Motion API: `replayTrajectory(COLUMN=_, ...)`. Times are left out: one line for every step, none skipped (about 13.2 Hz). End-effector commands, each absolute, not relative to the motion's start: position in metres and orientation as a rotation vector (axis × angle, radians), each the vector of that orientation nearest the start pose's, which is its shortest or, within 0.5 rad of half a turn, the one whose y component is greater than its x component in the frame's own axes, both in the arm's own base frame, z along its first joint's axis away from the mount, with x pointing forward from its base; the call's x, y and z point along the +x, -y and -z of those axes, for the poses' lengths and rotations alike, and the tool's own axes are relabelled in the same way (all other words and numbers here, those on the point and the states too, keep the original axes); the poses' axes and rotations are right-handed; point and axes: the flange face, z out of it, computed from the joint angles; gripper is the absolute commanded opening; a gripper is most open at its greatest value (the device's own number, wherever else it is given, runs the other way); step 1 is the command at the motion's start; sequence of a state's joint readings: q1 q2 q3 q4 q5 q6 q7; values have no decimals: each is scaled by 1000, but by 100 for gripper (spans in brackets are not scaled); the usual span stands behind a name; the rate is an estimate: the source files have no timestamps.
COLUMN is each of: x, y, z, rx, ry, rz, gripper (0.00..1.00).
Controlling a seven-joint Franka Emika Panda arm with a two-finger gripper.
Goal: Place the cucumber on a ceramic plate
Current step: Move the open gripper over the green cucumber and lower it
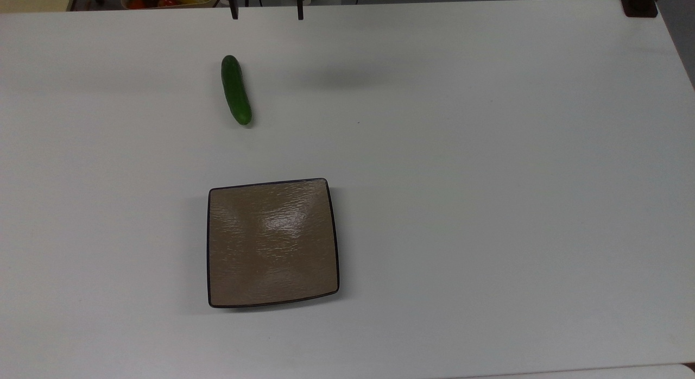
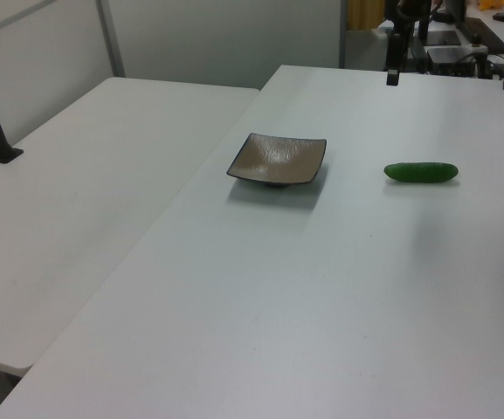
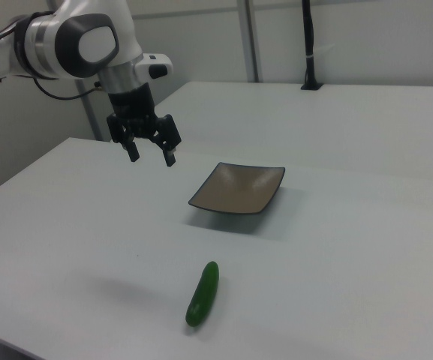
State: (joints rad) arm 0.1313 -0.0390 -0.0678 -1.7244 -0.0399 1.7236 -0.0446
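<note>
The cucumber (image 1: 235, 90) lies on the table (image 1: 488, 151), well apart from the ceramic plate (image 1: 271, 243). The gripper (image 3: 151, 154) hangs above the table, jaws spread, apparently holding nothing.

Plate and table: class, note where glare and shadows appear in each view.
Top view: bright glare streaks the plate, and a soft shadow smudges the table right of the cucumber. Left view: the plate casts a shadow toward the camera. Right view: a faint shadow lies below the gripper.
</note>
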Motion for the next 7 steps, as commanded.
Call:
replayTrajectory(x=554, y=-23, z=-587, rx=-3139, ry=192, rz=94, gripper=100)
replayTrajectory(x=554, y=-23, z=-587, rx=-3139, ry=192, rz=94, gripper=100)
replayTrajectory(x=554, y=-23, z=-587, rx=-3141, ry=193, rz=94, gripper=100)
replayTrajectory(x=554, y=-21, z=-587, rx=-3141, ry=190, rz=94, gripper=100)
replayTrajectory(x=555, y=-21, z=-586, rx=-3141, ry=190, rz=91, gripper=100)
replayTrajectory(x=555, y=-22, z=-584, rx=-3140, ry=190, rz=87, gripper=100)
replayTrajectory(x=556, y=-22, z=-582, rx=-3142, ry=193, rz=79, gripper=100)
